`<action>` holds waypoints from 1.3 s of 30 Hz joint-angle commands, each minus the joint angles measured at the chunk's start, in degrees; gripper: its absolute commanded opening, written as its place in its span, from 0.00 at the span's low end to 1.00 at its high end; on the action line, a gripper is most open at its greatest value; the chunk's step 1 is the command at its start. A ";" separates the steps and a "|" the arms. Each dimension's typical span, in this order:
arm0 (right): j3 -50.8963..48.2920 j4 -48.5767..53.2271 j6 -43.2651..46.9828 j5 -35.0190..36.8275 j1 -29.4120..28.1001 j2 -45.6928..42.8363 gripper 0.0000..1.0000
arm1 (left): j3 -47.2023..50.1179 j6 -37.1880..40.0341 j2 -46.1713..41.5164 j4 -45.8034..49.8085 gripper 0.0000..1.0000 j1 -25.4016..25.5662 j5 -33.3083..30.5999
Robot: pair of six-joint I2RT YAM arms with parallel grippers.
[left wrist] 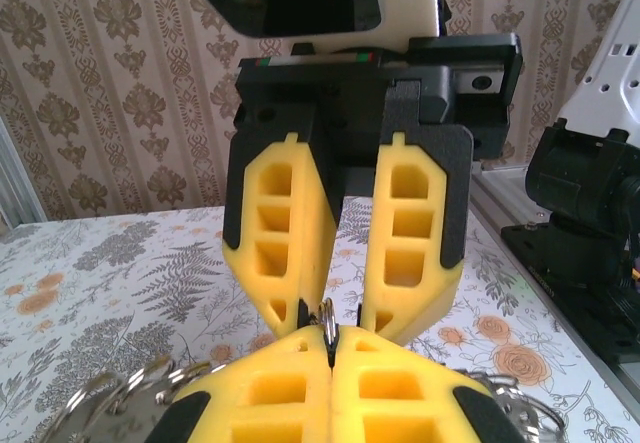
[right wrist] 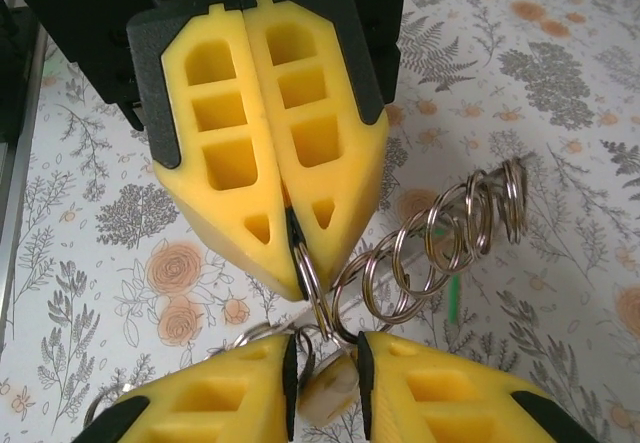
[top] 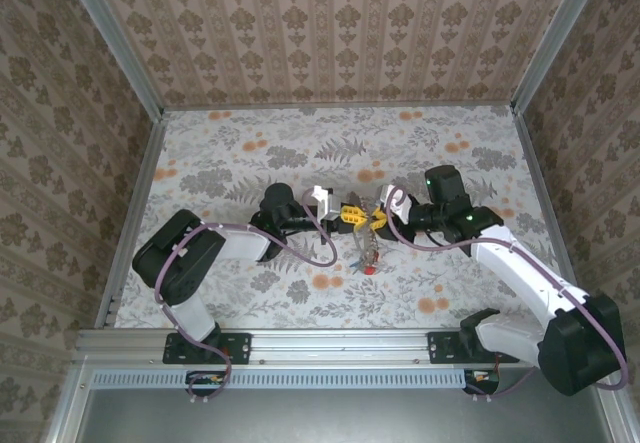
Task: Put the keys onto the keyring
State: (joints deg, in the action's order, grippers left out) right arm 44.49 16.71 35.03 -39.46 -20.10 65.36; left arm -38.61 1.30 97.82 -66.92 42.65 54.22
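The keyring (right wrist: 440, 243) is a chain of linked silver rings hanging between the two grippers over the table's middle. My left gripper (top: 345, 213) is shut on one ring partway along the chain, which stands edge-on between its yellow fingertips. My right gripper (right wrist: 328, 353) faces it tip to tip, its jaws a little apart and closing on a small pale piece (right wrist: 330, 391) that hangs at that ring. Below the grippers dangles a small cluster of keys (top: 370, 256), a red head (top: 372, 269) lowest. A green mark on the tabletop shows under the chain.
The floral tabletop (top: 250, 153) has patterned walls on three sides and a metal rail (top: 330, 343) along its near edge. The right arm's purple cable (top: 395, 213) loops close behind its gripper.
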 commanded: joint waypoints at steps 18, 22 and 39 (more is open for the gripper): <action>0.82 -1.91 3.06 -5.06 -2.27 0.40 0.05 | -0.44 -1.22 2.03 -4.45 0.00 0.58 0.66; 1.21 -0.25 4.26 -5.19 -2.23 -0.14 0.00 | -0.10 -1.13 2.15 -4.16 0.00 0.46 0.81; 9.87 16.03 9.75 13.45 -6.78 1.58 0.00 | -2.43 3.79 0.29 14.36 0.22 -2.15 3.40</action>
State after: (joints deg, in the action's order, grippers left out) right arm 51.33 29.08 43.38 -28.86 -25.93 66.32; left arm -39.11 3.14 99.04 -55.77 40.73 56.21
